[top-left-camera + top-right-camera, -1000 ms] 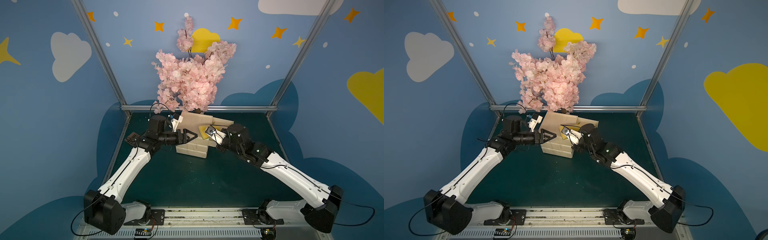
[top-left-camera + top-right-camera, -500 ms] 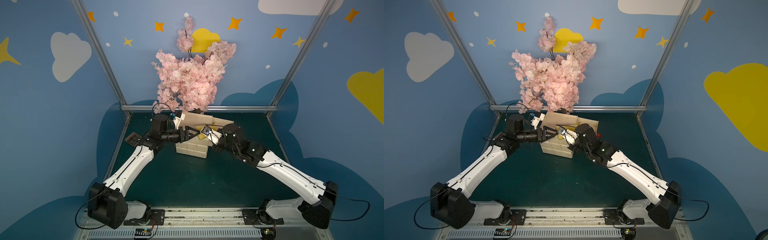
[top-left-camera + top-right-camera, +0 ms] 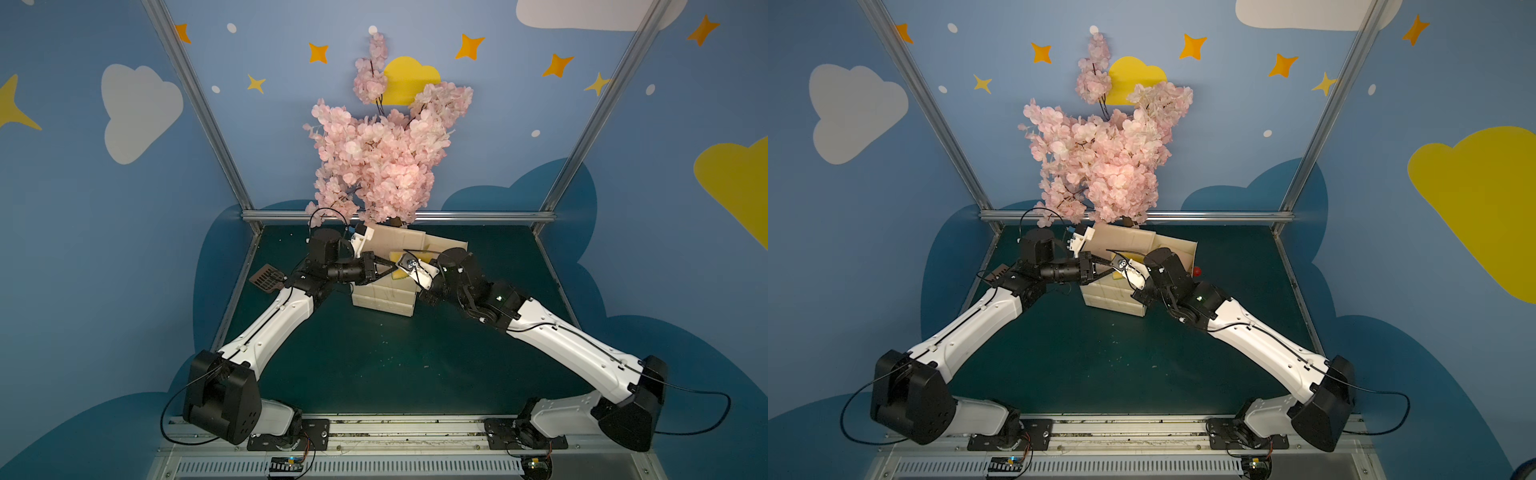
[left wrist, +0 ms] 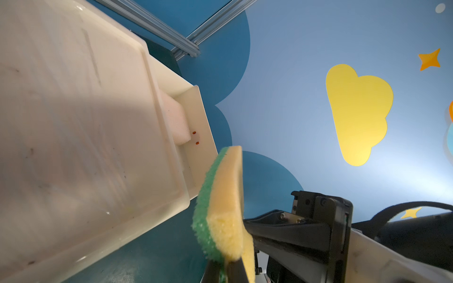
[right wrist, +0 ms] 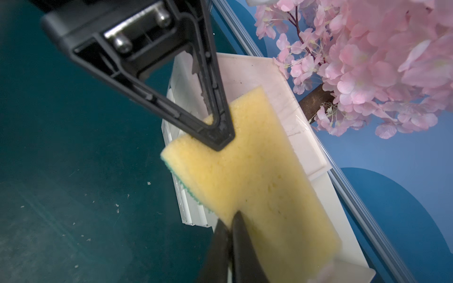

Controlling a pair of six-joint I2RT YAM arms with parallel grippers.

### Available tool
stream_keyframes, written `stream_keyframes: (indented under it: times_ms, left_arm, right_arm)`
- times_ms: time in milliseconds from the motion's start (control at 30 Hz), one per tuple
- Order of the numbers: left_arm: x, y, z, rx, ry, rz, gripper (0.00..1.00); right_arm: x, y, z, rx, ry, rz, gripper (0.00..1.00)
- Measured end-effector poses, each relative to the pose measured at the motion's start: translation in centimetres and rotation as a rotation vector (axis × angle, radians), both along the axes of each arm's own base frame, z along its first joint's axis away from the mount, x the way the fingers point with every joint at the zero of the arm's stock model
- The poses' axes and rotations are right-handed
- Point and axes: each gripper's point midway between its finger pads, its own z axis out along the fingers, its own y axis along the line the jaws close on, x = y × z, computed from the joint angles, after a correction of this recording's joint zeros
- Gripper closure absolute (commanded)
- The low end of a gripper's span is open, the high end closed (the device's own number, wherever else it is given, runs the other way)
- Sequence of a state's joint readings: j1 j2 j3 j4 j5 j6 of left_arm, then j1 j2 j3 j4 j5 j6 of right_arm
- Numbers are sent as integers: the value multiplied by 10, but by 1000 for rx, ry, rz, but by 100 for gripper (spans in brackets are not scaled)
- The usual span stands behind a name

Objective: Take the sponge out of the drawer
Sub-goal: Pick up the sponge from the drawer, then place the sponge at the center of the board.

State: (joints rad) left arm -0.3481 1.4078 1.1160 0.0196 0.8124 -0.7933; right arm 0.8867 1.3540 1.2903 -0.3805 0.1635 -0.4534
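On the green table (image 3: 374, 353), before a pink tree (image 3: 382, 158), a chest (image 3: 382, 301) has its drawer (image 4: 196, 115) open. The sponge (image 5: 257, 176) is outside it, above the chest, clenched in the right pincer. The left pincer straddles its other edge; grasp unclear.

Dark green tabletop (image 3: 374, 357), cream drawer unit (image 3: 384, 300) toward twelve o'clock, brown perforated plate (image 3: 267, 278) at ten o'clock, pale crumbs (image 5: 117, 205) scattered
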Motion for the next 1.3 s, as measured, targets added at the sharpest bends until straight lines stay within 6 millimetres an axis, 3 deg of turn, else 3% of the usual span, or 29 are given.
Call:
stream_keyframes:
  times_ms: [67,133,267,433,533,733,900,1067,1300]
  left_arm:
    - [0,1,-1,4,4,4,98]
    - [-2,1,-6,14,17,7,98]
    - [-16,5,-23,49,56,25,98]
    - [-43,11,-46,101,83,60,97]
    - [-57,11,-66,123,107,72,98]
    - [-78,-8,-144,230,287,39,98]
    - [-90,-26,-191,290,382,22,98]
    - [-88,-47,-223,338,424,35,98]
    - [-84,-91,-250,374,452,9,97]
  right_arm:
    - [-2,0,3,11,-1,-5,56]
    - [-3,-3,10,35,-5,-17,40]
    - [-4,-28,44,167,-46,-69,24]
    - [2,-81,92,408,-114,-206,20]
    - [7,-104,108,516,-136,-282,20]
    - [12,-124,96,624,-87,-368,20]
    - [7,-135,81,662,-47,-405,20]
    - [3,-143,79,719,-28,-422,20]
    - [12,-143,69,747,20,-450,20]
